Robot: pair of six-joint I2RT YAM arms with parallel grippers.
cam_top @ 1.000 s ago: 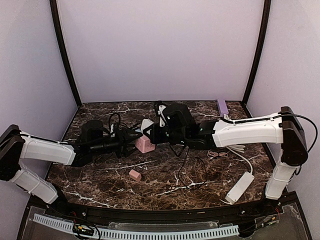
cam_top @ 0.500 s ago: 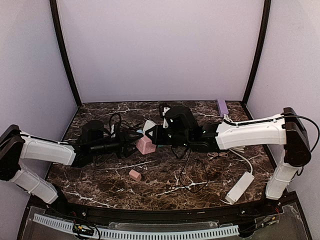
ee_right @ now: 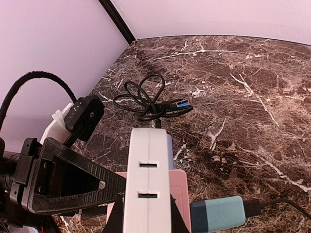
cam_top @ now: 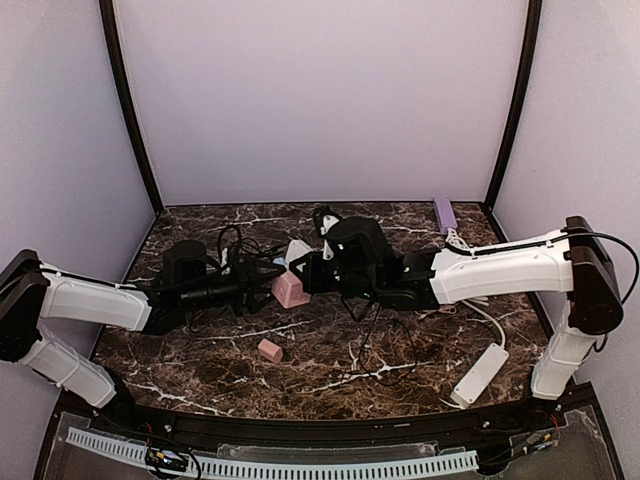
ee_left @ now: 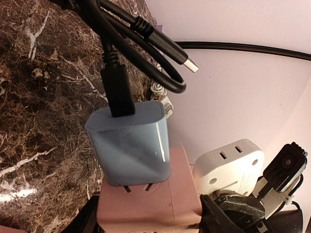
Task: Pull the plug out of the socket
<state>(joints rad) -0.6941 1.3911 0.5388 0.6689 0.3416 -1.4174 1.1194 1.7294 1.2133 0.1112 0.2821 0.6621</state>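
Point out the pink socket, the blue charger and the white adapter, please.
pink socket (ee_left: pixel 165 211), left wrist view, its bare pink face.
blue charger (ee_left: pixel 132 145), left wrist view, middle of body.
white adapter (ee_right: pixel 147 180), right wrist view, slotted face, between slots.

The left claw (cam_top: pixel 270 285) has drawn its fingers in a little on the socket (cam_top: pixel 291 291). The right arm (cam_top: pixel 500 268) has slid slightly outward, its elbow end sinking a touch. The white plug (cam_top: pixel 296 249) in the right claw (cam_top: pixel 302 266) has edged away from the left claw.
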